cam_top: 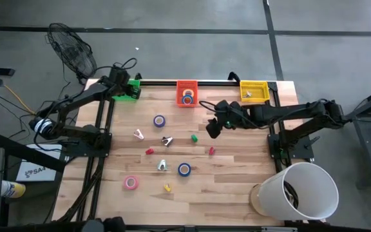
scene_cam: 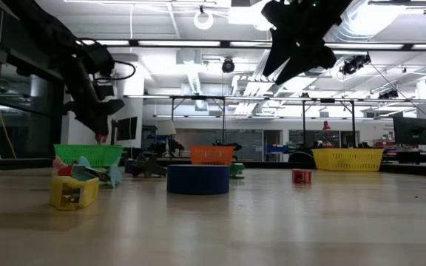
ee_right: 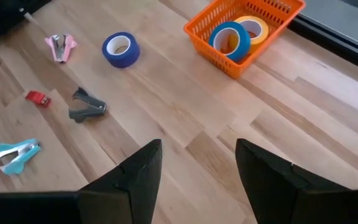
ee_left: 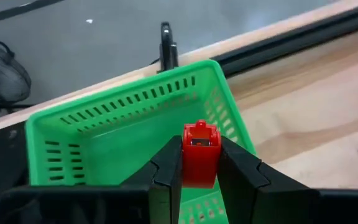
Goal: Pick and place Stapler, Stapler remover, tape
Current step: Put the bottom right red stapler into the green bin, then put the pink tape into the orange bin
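Wooden table [cam_top: 237, 187]: left hand [ee_left: 199, 163] grips red stapler [ee_left: 200, 152] over green bin [ee_left: 104, 134]

High view straight down over the whole pale wooden table [cam_top: 192, 187], low view level at tabletop height facing the room, left wrist view close above the green slotted plastic basket [ee_left: 129, 118], right wrist view angled down, sharing the orange slotted plastic basket [ee_right: 244, 31] with high view.

Partial black letters "SA" on white sheet [cam_top: 34, 169] left of table; rest unreadable; no other text
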{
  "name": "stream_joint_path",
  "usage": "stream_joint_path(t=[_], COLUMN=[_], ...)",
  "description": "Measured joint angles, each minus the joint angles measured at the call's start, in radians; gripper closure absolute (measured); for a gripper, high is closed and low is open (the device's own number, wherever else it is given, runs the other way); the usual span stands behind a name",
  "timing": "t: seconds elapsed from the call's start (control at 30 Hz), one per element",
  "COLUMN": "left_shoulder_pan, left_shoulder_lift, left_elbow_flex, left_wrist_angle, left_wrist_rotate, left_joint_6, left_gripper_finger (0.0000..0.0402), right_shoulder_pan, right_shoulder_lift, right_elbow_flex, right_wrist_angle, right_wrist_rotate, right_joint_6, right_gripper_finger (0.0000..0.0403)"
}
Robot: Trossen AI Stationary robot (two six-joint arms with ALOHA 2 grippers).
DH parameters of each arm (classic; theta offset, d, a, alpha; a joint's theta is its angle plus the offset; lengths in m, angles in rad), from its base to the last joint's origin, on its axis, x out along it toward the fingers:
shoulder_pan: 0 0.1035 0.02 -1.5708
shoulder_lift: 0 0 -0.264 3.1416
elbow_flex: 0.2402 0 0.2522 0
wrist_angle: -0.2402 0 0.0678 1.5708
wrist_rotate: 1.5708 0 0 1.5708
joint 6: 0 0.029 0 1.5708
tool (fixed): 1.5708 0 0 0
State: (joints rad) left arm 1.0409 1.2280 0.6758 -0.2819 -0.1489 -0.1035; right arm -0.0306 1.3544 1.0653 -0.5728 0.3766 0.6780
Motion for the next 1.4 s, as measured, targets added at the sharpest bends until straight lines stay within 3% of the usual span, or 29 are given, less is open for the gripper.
stream_joint_path(t=[0.33, 0.8, 1.27, 1.4], left_shoulder_pan=[0.000, 0.000, 0.000, 0.000], left_shoulder_lift=[0.011, 0.012, -0.058, -0.103], left_elbow_flex=[0.000, 0.000, 0.000, 0.000], left_wrist_angle=[-0.013, -0.014, 0.047, 0.030], left_wrist_rotate=[0.001, 0.009, 0.273, 0.424], left_joint_6=[0.021, 0.020, 0.109, 0.194], left_gripper_finger=[0.0321, 0.0218, 0.0206, 0.0206], right_shoulder_pan=[-0.009, -0.009, -0.009, -0.008], right_shoulder_lift=[0.000, 0.000, 0.000, 0.000], right_elbow_flex=[0.000, 0.000, 0.000, 0.000], right_wrist_angle=[0.000, 0.000, -0.009, -0.009], right_wrist_rotate=[-0.013, -0.023, -0.099, -0.109], right_joint_6=[0.021, 0.021, 0.012, 0.010], right_gripper_finger=[0.0206, 0.0206, 0.0206, 0.0206])
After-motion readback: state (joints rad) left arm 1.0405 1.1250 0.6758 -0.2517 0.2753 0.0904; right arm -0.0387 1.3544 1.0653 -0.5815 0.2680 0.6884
